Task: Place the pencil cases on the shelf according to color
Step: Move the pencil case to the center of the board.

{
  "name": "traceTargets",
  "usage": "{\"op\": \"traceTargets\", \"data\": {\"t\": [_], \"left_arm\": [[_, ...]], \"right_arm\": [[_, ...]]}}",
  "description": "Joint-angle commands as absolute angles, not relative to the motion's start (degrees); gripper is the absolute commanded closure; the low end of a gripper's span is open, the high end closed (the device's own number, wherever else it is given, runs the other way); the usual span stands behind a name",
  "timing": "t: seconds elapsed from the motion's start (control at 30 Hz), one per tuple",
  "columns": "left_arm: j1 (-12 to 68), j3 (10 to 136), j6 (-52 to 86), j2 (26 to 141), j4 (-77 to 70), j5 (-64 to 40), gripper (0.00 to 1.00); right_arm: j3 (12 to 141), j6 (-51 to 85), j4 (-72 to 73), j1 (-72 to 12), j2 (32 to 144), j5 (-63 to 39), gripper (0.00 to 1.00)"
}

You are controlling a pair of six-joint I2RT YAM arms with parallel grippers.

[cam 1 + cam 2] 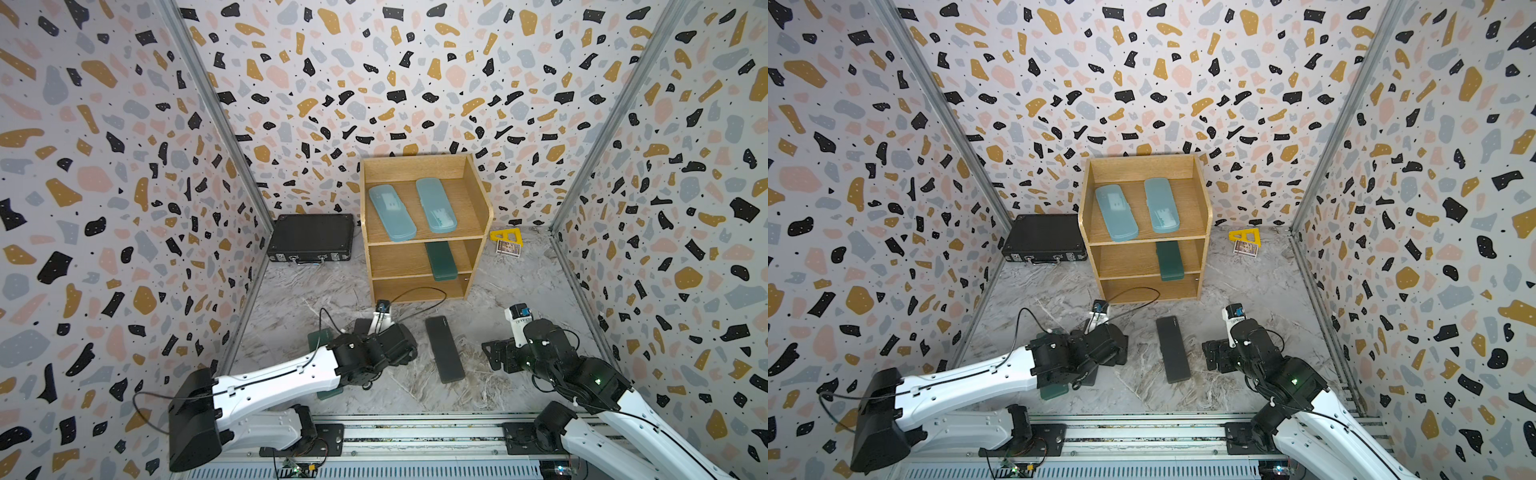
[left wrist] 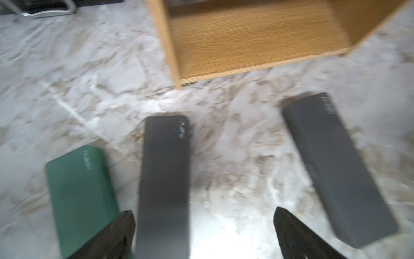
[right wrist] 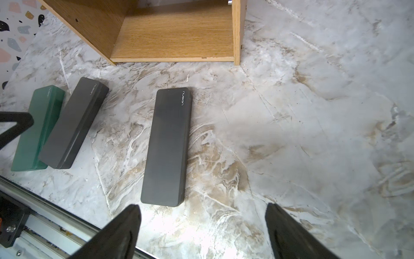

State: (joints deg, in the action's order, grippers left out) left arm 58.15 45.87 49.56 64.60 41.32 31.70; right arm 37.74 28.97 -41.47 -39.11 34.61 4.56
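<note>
The wooden shelf (image 1: 478,199) holds two light-blue pencil cases (image 1: 392,212) (image 1: 436,204) on its top tier. One dark green case (image 1: 441,260) lies on the middle tier. On the floor lie a green case (image 2: 80,197), a black case (image 2: 164,179) beside it and a second black case (image 1: 444,349) further right. My left gripper (image 2: 202,212) hovers open over the first black case, which runs along one finger. My right gripper (image 3: 202,205) stands open just short of the second black case's (image 3: 168,145) near end, holding nothing.
A black briefcase (image 1: 311,237) lies left of the shelf. A yellow triangular ruler (image 1: 505,236) and a small box (image 1: 508,248) sit at the back right. A loose cable (image 1: 419,291) loops before the shelf's bottom tier. The arms' rail (image 1: 415,432) runs along the front edge.
</note>
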Motion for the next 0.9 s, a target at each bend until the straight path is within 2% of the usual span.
{"op": "traceTargets", "data": {"t": [0.0, 0.2, 0.47, 0.87], "left_arm": [[53.56, 42.37, 49.49, 61.8, 46.12, 33.18, 0.0], [45.37, 39.27, 48.34, 61.73, 44.51, 28.89, 0.0], [44.12, 37.21, 42.56, 68.25, 30.16, 20.64, 0.0], [44.01, 37.53, 41.55, 80.94, 21.6, 16.86, 0.0]], "right_arm": [[37.45, 29.83, -39.62, -38.94, 34.63, 3.12, 0.05], [35.56, 30.58, -38.33, -38.94, 34.87, 1.11, 0.01], [34.72, 30.41, -38.28, -38.94, 34.97, 0.97, 0.0], [34.83, 29.84, -41.7, -38.94, 31.73, 2.38, 0.0]]}}
